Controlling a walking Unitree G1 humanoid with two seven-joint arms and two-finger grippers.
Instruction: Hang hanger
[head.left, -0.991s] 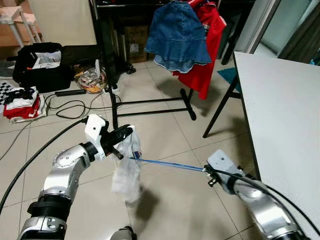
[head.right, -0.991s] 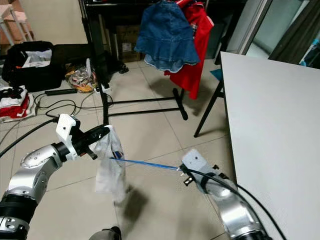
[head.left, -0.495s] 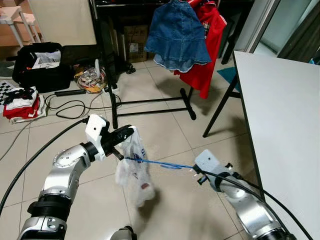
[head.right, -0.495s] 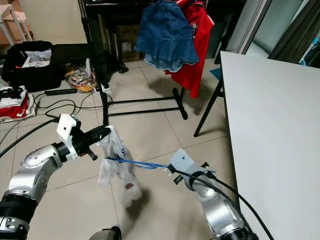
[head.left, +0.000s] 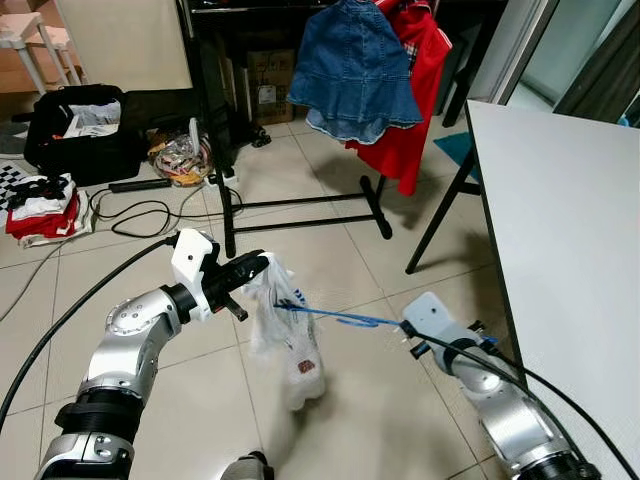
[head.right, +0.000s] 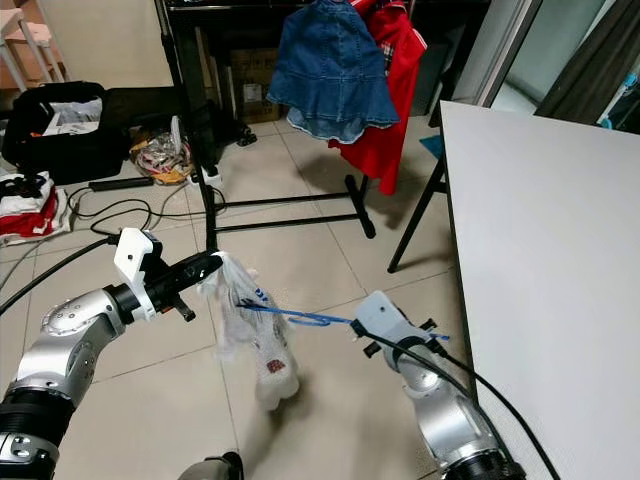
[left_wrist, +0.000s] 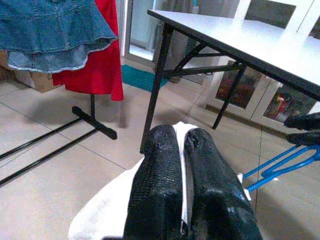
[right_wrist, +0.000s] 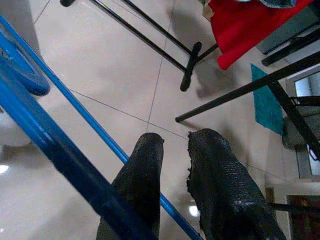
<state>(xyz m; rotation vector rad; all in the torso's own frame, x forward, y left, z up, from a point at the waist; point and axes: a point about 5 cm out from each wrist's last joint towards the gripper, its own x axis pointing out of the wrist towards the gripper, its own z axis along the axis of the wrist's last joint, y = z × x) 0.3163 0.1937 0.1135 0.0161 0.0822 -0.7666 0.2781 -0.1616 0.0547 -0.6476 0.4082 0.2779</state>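
My left gripper (head.left: 262, 263) is shut on the top edge of a white garment with printed marks (head.left: 290, 340), which hangs limp above the tiled floor. In the left wrist view the white cloth (left_wrist: 181, 165) is pinched between the two fingers. A thin blue hanger (head.left: 340, 317) runs level from the garment to my right gripper (head.right: 366, 337), which is shut on its other end. In the right wrist view the blue hanger bars (right_wrist: 60, 150) cross in front of the black fingers (right_wrist: 145, 170). A black clothes rack (head.left: 300, 205) stands beyond, carrying a denim skirt (head.left: 355, 70) and a red garment (head.left: 420, 60).
A white table (head.left: 560, 220) with black legs stands close on the right. At the back left lie a black open suitcase (head.left: 85, 130), a pile of folded clothes (head.left: 40, 205) and loose cables (head.left: 140, 215). Bare tiles lie between me and the rack.
The white garment has swung to the right and slid further along the hanger. My right gripper moved left, then back right. The left gripper has barely moved.
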